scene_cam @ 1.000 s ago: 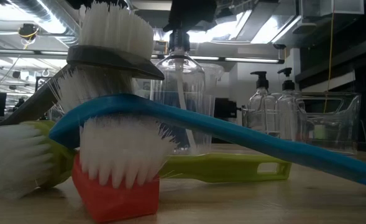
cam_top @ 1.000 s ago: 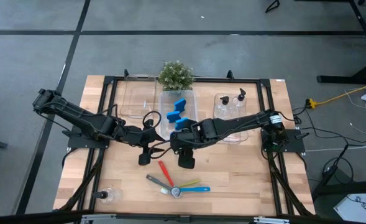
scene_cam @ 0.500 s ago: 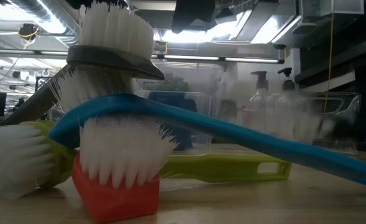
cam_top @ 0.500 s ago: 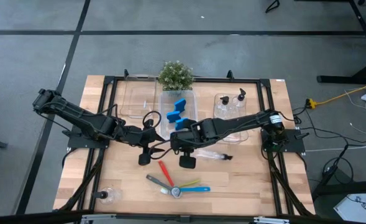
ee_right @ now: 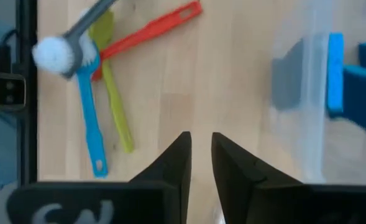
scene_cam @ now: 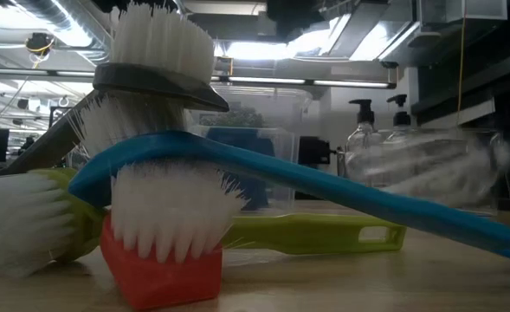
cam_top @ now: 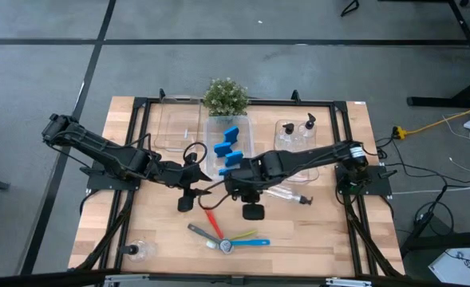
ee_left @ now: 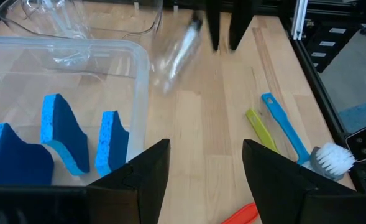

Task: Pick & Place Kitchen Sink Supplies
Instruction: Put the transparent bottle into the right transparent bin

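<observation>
The high view is evenly and softly lit, with only faint shadows under the arms on the pale table [cam_top: 322,231]. In the low view bright ceiling lights glare behind the brushes [scene_cam: 164,165], whose near sides sit in shade, and a clear bottle [scene_cam: 428,169] smears into a motion-blurred streak. That bottle [ee_left: 176,53] is also blurred in the left wrist view, and the right wrist view is soft throughout, the bin wall [ee_right: 307,99] hazy.
</observation>
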Available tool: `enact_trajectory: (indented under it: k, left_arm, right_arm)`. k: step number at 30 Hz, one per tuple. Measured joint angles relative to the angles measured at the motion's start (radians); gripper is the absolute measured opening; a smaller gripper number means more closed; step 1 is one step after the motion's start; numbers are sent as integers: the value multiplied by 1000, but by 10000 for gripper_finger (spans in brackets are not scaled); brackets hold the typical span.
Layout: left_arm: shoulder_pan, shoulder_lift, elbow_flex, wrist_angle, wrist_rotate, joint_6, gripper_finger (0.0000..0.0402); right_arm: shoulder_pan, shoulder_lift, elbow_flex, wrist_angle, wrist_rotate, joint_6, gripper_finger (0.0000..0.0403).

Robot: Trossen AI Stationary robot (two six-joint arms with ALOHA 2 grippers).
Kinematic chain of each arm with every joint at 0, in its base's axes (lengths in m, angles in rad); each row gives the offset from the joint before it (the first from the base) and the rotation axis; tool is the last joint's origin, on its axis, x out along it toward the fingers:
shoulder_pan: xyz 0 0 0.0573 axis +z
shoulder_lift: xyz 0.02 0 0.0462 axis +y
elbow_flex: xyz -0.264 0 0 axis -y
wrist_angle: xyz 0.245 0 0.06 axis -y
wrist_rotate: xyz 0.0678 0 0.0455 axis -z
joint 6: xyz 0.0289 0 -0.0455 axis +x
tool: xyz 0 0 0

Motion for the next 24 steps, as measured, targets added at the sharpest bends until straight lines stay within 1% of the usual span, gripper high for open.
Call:
enact_trajectory:
  k: [3, 6, 13, 16, 19, 24]
  left_arm:
    - [0, 0, 0, 3, 0, 0, 195]
    - [0, 0, 0, 11, 1, 0, 196]
    - [0, 0, 0, 36, 13, -24, 196]
    - [-1, 0, 0, 60, 47, -28, 196]
    - [-6, 0, 0, 81, 81, -28, 194]
    - [-7, 0, 0, 121, 80, -28, 195]
  right_arm:
    - [24, -33, 0, -43, 20, 30, 64]
    - [60, -73, 0, -77, 75, 59, 64]
    - [189, -167, 0, -138, 168, 66, 64]
    - [244, -206, -16, -163, 259, 113, 65]
    - [291, -272, -114, -150, 326, 190, 65]
    - [337, -423, -409, 11, 328, 317, 65]
